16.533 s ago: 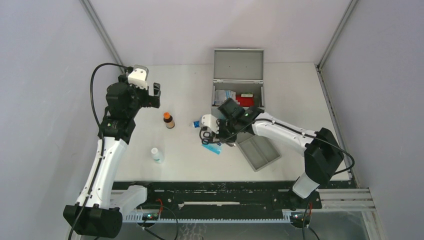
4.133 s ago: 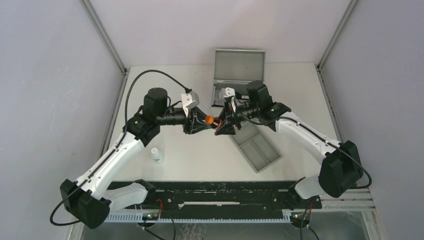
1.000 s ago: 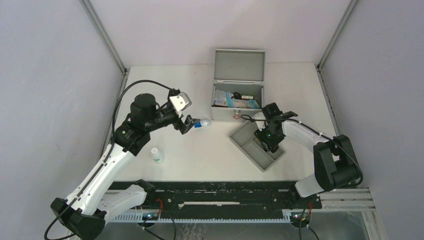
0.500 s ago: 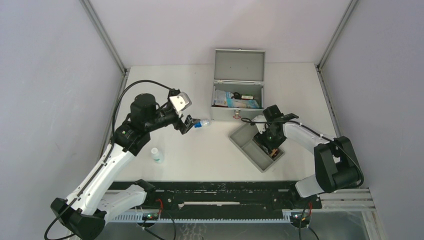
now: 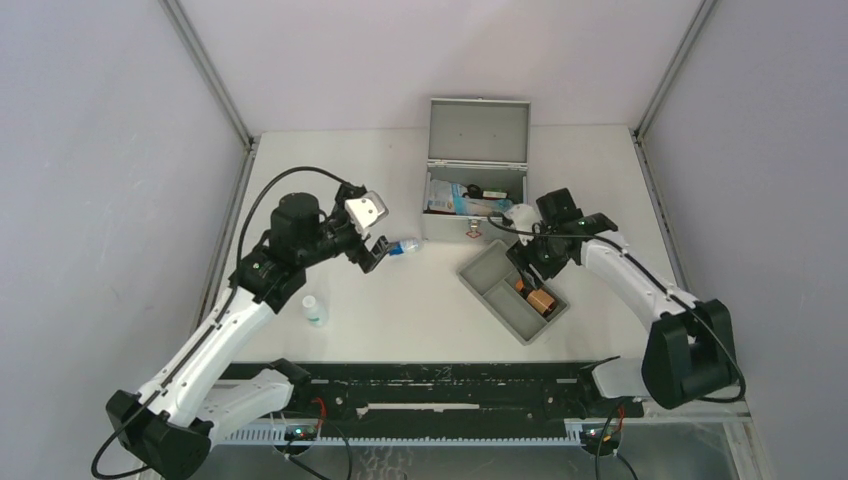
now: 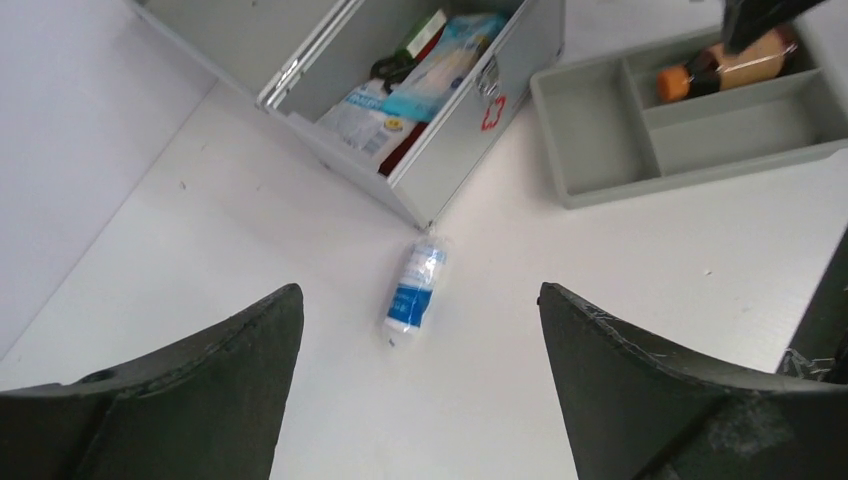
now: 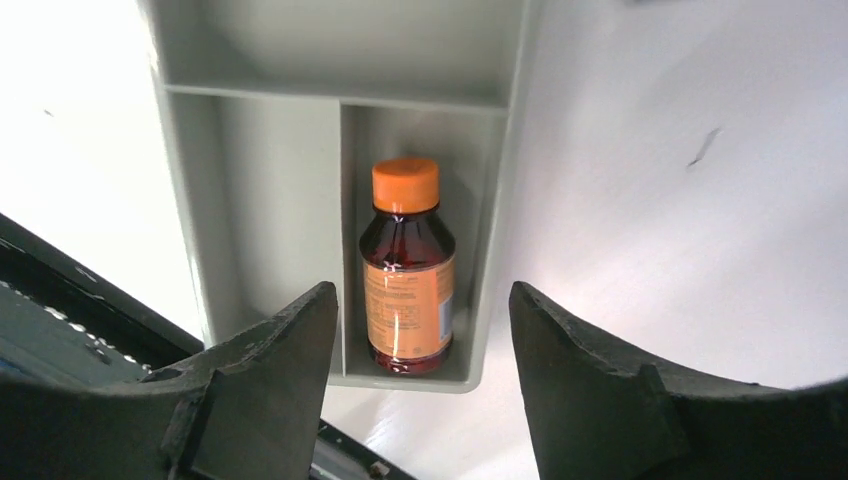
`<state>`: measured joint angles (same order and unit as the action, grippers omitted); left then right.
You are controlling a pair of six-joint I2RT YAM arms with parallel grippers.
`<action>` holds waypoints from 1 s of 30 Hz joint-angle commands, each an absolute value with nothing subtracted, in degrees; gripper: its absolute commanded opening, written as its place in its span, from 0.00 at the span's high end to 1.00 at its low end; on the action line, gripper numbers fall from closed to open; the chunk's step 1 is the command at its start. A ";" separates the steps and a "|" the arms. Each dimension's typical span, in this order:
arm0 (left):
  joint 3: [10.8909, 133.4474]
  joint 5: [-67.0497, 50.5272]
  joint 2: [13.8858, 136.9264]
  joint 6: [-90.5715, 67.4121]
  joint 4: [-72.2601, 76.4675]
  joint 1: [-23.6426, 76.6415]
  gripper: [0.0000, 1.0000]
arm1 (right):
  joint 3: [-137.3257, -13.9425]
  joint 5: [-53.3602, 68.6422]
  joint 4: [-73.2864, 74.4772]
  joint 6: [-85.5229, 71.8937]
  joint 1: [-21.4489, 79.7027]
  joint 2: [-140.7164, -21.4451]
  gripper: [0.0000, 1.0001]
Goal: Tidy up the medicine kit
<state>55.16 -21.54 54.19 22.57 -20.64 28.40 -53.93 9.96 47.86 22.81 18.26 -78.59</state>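
The medicine kit (image 5: 470, 229) stands open at the back, lid up, with packets inside; its front wall (image 6: 470, 130) also shows in the left wrist view. A blue-and-white wrapped roll (image 5: 405, 246) (image 6: 414, 292) lies on the table just left of the kit. My left gripper (image 5: 374, 251) (image 6: 420, 295) hangs open above that roll, apart from it. An amber bottle with an orange cap (image 5: 540, 297) (image 7: 407, 270) lies in the grey three-compartment tray (image 5: 490, 275) (image 7: 270, 200). My right gripper (image 5: 528, 265) (image 7: 422, 292) is open above the bottle, holding nothing.
A small white bottle (image 5: 314, 310) stands on the table near the left arm. The tray (image 6: 600, 140) sits at an angle in front of the kit. A black rail runs along the table's near edge.
My right gripper has opened wider and risen off the tray, leaving the amber bottle lying in its compartment. The left gripper has shifted slightly above the roll.
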 commanded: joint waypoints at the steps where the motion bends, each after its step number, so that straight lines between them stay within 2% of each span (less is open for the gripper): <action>1: 52.92 -15.67 55.86 25.81 -18.46 28.13 0.06 | -59.30 14.81 46.50 24.94 18.02 -72.50 0.34; 6: 51.89 -11.18 59.38 28.17 -19.36 28.13 0.03 | -62.34 16.17 42.77 25.33 17.92 -68.16 0.21; 11: 51.43 -8.89 60.65 29.60 -26.05 24.97 0.03 | -63.98 18.62 39.13 23.56 17.84 -65.76 0.01; 23: 46.71 -3.46 51.20 36.31 -51.37 18.95 0.02 | -59.96 23.18 31.57 20.04 17.80 -64.10 0.00; 30: 46.06 -3.80 54.46 38.72 -61.99 14.28 0.06 | -57.73 21.80 30.69 20.47 17.93 -63.55 0.00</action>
<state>47.35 -4.29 52.62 36.18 -54.87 16.27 -58.39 21.93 33.91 21.19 18.02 -65.25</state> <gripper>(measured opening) 0.957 0.997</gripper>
